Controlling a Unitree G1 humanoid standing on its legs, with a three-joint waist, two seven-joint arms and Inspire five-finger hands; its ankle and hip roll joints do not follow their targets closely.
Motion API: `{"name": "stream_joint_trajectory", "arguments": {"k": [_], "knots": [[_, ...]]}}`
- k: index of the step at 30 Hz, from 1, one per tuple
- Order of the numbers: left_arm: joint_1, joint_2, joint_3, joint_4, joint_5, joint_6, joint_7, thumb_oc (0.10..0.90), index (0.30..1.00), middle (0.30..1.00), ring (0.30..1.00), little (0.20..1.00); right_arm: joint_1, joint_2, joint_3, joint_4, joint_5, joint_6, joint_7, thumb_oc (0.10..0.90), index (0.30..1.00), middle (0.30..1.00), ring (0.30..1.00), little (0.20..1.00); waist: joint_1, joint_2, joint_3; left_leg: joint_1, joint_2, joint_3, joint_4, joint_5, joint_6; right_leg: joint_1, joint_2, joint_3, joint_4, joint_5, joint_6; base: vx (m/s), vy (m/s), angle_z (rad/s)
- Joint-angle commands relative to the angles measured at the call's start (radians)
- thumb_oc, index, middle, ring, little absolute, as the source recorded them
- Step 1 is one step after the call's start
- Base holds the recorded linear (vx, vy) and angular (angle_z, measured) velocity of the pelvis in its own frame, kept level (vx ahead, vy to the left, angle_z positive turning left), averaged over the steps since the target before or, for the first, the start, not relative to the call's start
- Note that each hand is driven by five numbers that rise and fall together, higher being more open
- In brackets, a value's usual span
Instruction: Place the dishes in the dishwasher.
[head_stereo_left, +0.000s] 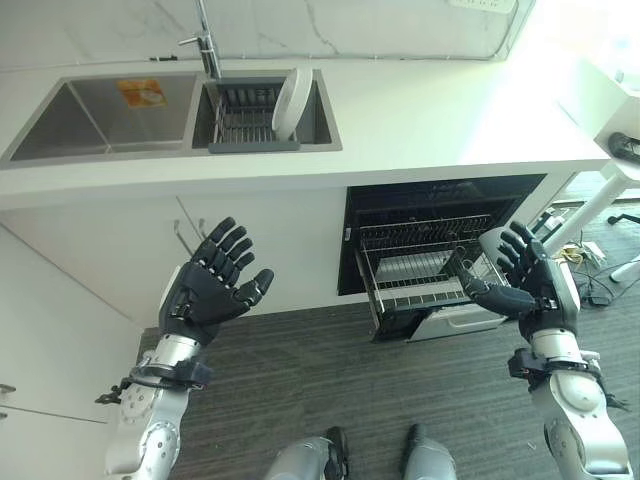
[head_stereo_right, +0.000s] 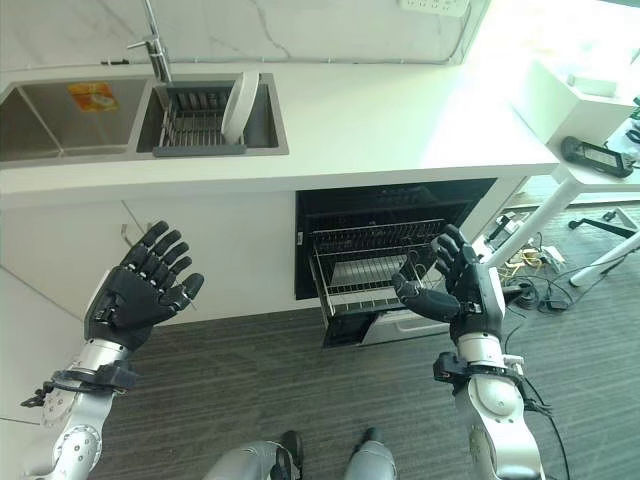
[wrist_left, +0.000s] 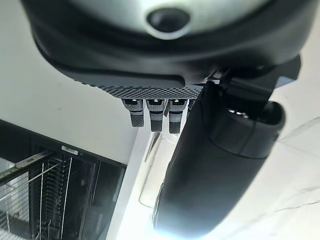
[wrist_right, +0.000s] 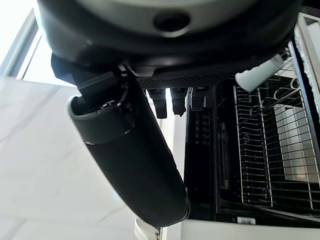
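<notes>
A round white plate (head_stereo_left: 291, 102) stands on edge, leaning slightly, at the right end of a dark wire dish rack (head_stereo_left: 243, 122) that sits inside the right basin of a stainless steel double sink (head_stereo_left: 95, 118), up at about eleven o'clock in the head views. A chrome tap (head_stereo_left: 205, 40) rises just behind the rack, and an orange-and-yellow label (head_stereo_left: 141, 92) lies in the left basin. The sink is set in a long white countertop (head_stereo_left: 430, 110). Below the counter, at about three o'clock from the scene's middle, the black built-in dishwasher (head_stereo_left: 440, 200) stands open with its metal wire rack (head_stereo_left: 425, 265) pulled out over the grey wood-grain floor (head_stereo_left: 300, 390); a white cup (head_stereo_left: 493, 243) stands at the rack's right end, just behind the right hand. The left hand (head_stereo_left: 215, 280) is raised at about eight o'clock, palm facing inward, fingers spread and straight, holding nothing. The right hand (head_stereo_right: 455, 285) is raised at about four o'clock in front of the pulled-out rack, fingers likewise extended and empty, thumb pointing toward the rack.
</notes>
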Motion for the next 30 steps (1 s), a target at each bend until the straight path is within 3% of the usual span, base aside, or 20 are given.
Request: {"name": "stream_joint_trajectory", "arguments": {"k": [1, 8, 11, 20, 23, 25, 26, 27, 28, 30], "knots": [[-0.072, -0.022, 0.003, -0.173, 0.015, -0.095, -0.023, 0.800, 0.900, 0.900, 0.900, 0.900, -0.104, -0.090, -0.099, -0.044, 0.010, -0.121, -0.014, 0.800, 0.900, 0.900, 0.900, 0.900, -0.015, 0.015, -0.075, 0.174, 0.028, -0.047, -0.275, 0.049, -0.095, 0.052, 0.089, -0.051, -0.116, 0.006, -0.070, 0.03, 0.014, -0.15], [-0.107, -0.036, -0.054, -0.158, 0.056, -0.112, 0.006, 0.800, 0.900, 0.900, 0.900, 0.900, -0.148, -0.115, -0.066, -0.041, 0.019, -0.104, -0.039, 0.800, 0.900, 0.900, 0.900, 0.900, -0.018, 0.022, -0.085, 0.189, 0.022, -0.027, -0.275, 0.048, -0.089, 0.059, 0.111, -0.031, -0.116, -0.011, -0.090, 0.04, -0.078, -0.05], [-0.111, -0.045, -0.058, -0.161, 0.073, -0.120, 0.047, 0.800, 0.900, 0.900, 0.900, 0.900, -0.155, -0.133, -0.071, -0.045, 0.022, -0.099, -0.014, 0.800, 0.900, 0.900, 0.900, 0.900, -0.021, 0.032, -0.112, 0.190, 0.048, 0.006, -0.275, 0.059, -0.105, 0.082, 0.126, -0.037, -0.116, -0.044, -0.113, 0.14, -0.208, 0.19], [-0.108, -0.067, -0.061, -0.159, 0.097, -0.114, 0.058, 0.800, 0.900, 0.900, 0.900, 0.900, -0.158, -0.144, -0.070, -0.054, 0.016, -0.082, 0.014, 0.800, 0.900, 0.900, 0.900, 0.900, -0.017, 0.035, -0.123, 0.176, 0.081, 0.012, -0.275, 0.094, -0.137, 0.095, 0.139, -0.047, -0.116, -0.070, -0.137, 0.06, -0.135, 0.02], [-0.108, -0.070, -0.062, -0.161, 0.081, -0.123, 0.041, 0.800, 0.900, 0.900, 0.900, 0.900, -0.147, -0.150, -0.069, -0.054, 0.021, -0.090, 0.027, 0.800, 0.900, 0.900, 0.900, 0.900, -0.012, 0.021, -0.116, 0.192, 0.059, 0.011, -0.275, 0.108, -0.141, 0.100, 0.131, -0.038, -0.116, -0.073, -0.146, 0.08, -0.155, 0.03], [-0.104, -0.075, -0.060, -0.161, 0.065, -0.136, 0.019, 0.800, 0.900, 0.900, 0.900, 0.900, -0.134, -0.155, -0.072, -0.047, 0.019, -0.102, 0.033, 0.800, 0.900, 0.900, 0.900, 0.900, -0.001, -0.002, -0.097, 0.209, 0.034, 0.025, -0.262, 0.209, -0.156, 0.113, 0.109, -0.032, -0.116, -0.072, -0.158, 0.07, -0.151, -0.01], [-0.105, -0.080, -0.059, -0.165, 0.044, -0.139, 0.003, 0.800, 0.900, 0.900, 0.900, 0.900, -0.130, -0.155, -0.072, -0.044, 0.012, -0.108, 0.029, 0.800, 0.900, 0.900, 0.900, 0.900, 0.004, -0.005, -0.076, 0.173, 0.049, 0.033, -0.198, 0.250, -0.168, 0.126, 0.104, -0.040, -0.116, -0.064, -0.165, 0.04, -0.104, 0.00], [-0.108, -0.083, -0.060, -0.165, 0.036, -0.138, -0.004, 0.800, 0.900, 0.900, 0.900, 0.900, -0.138, -0.150, -0.069, -0.040, 0.002, -0.105, 0.026, 0.800, 0.900, 0.900, 0.900, 0.900, 0.002, -0.004, -0.068, 0.161, 0.070, 0.049, -0.207, 0.259, -0.171, 0.132, 0.101, -0.047, -0.116, -0.062, -0.166, 0.08, -0.045, 0.07], [-0.109, -0.085, -0.064, -0.162, 0.036, -0.142, -0.008, 0.800, 0.900, 0.900, 0.900, 0.900, -0.151, -0.148, -0.061, -0.034, -0.001, -0.100, 0.020, 0.800, 0.900, 0.900, 0.900, 0.900, -0.001, -0.003, -0.064, 0.169, 0.098, 0.076, -0.273, 0.264, -0.171, 0.139, 0.097, -0.050, -0.116, -0.063, -0.163, 0.08, 0.050, 0.17], [-0.107, -0.081, -0.062, -0.165, 0.023, -0.147, -0.005, 0.800, 0.900, 0.900, 0.900, 0.900, -0.153, -0.151, -0.054, -0.040, -0.003, -0.091, 0.016, 0.800, 0.900, 0.900, 0.900, 0.900, -0.009, 0.027, -0.065, 0.126, 0.159, 0.076, -0.275, 0.239, -0.181, 0.146, 0.115, -0.054, -0.116, -0.071, -0.156, 0.08, 0.152, 0.42]]}}
